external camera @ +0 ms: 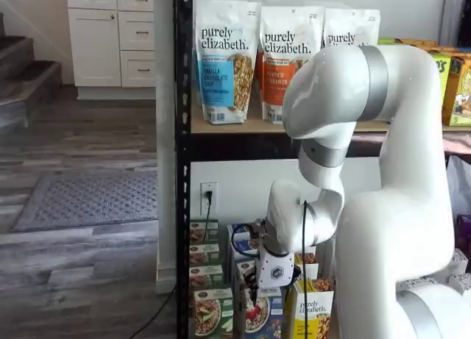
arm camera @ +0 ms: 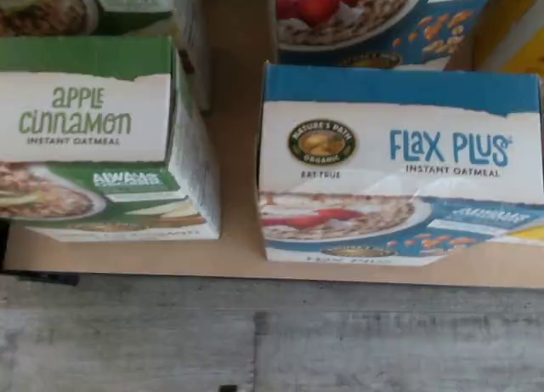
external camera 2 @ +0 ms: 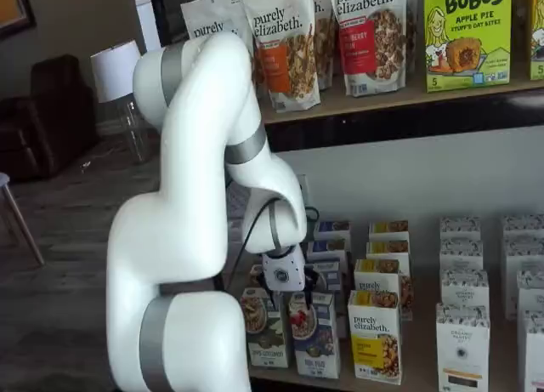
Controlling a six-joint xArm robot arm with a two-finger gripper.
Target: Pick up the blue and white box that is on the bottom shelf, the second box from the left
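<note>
While the gripper (external camera 2: 308, 287) is hanging directly above the blue and white box (external camera 2: 313, 334), its jaws are standing released, grasping nothing; the box is sitting upright at the bottom shelf's (arm camera: 238, 264) front edge, beside the green-trimmed carton (arm camera: 102, 141).

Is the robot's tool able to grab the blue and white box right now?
Probably yes. The tool hangs right above the blue and white box at the front of its row, and nothing sits between them. Its fingers are apart.
</note>
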